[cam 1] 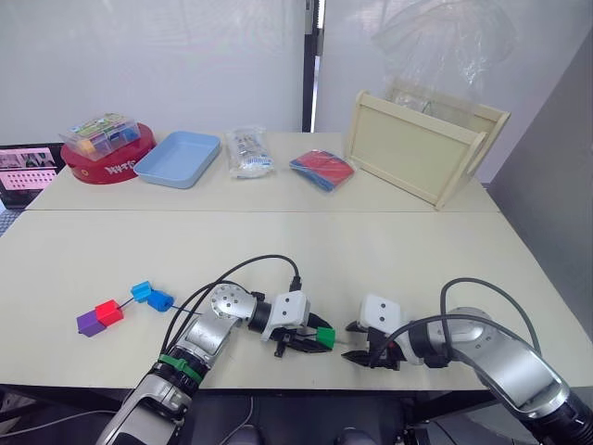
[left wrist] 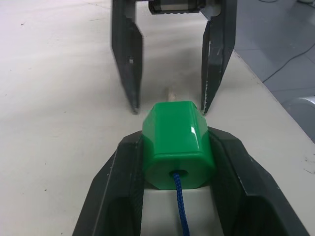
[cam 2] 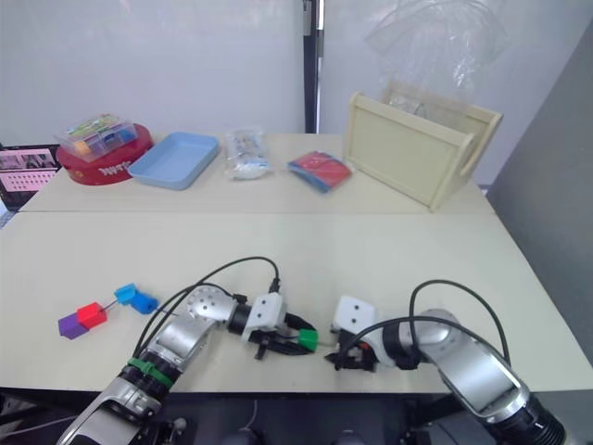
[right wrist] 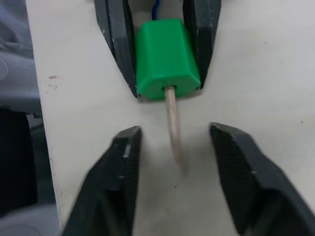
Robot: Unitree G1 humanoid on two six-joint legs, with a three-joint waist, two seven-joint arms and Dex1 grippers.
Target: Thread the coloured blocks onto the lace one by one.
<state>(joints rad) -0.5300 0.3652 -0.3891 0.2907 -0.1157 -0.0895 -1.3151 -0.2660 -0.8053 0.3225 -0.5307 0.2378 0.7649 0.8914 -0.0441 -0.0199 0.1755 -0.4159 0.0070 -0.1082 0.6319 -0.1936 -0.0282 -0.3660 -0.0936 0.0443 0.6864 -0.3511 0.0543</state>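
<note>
Left wrist view: left end effector [left wrist: 177, 162] clamps green block [left wrist: 178, 142], hiding most of the lace [left wrist: 181, 211]; right end effector [right wrist: 174, 169] gapes.

Both arms are low in the lower middle of the head views, with the 2 grippers pointing at each other, tips close but apart. The left gripper [cam 1: 315, 339] has its 2 fingers pressed on a green block [left wrist: 177, 143]. The right gripper [right wrist: 173, 162] has its fingers spread apart, gripping nothing.
</note>
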